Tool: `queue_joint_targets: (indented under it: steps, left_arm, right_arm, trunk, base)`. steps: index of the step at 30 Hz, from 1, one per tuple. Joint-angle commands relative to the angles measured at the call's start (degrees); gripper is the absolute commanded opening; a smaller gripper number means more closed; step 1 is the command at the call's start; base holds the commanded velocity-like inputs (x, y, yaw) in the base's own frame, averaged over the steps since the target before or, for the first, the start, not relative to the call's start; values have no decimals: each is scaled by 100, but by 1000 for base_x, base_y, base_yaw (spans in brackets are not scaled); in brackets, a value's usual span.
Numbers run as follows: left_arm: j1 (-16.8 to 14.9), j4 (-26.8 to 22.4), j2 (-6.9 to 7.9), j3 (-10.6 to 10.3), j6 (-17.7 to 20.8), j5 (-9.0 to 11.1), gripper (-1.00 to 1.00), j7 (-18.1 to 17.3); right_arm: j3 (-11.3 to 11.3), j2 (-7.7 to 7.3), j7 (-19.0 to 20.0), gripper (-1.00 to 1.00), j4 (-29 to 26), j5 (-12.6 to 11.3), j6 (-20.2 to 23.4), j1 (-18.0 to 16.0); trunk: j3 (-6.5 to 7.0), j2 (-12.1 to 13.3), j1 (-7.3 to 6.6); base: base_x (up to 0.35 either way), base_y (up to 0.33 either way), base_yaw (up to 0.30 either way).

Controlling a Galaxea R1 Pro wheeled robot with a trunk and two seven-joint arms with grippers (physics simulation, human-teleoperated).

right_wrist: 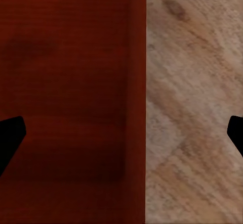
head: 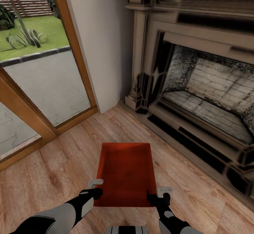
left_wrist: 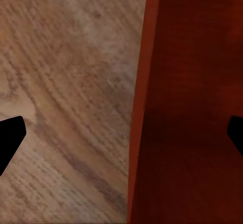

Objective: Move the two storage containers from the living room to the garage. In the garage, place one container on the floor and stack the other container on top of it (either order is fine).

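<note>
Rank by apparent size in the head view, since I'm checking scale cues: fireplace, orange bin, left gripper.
1. Fireplace, largest.
2. Orange bin.
3. Left gripper, smallest.
The bin sits nearer the camera, so the true gap is likely bigger.

Fireplace (head: 211, 96) cut off right; container (head: 127, 172) in plain view between tools.

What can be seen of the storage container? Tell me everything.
The storage container is an orange-red, lidless rectangular bin, plastic by its look, with slightly tapered walls and nothing inside. It sits upright over the wood-plank floor, near the fireplace. The left gripper and right gripper, both open, each straddle a side wall at its near end.
</note>
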Motion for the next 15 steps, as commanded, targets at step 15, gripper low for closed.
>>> queue_joint_targets:
  steps: [15]
  left_arm:
    - [-3, 3, -2, -47, -22, 56, 100, 20]
  right_arm:
    - [32, 1, -50, 100, 6, 26, -5, -3]
  trunk:
    - [-112, -243, 131]
  base:
    - [0, 0, 0]
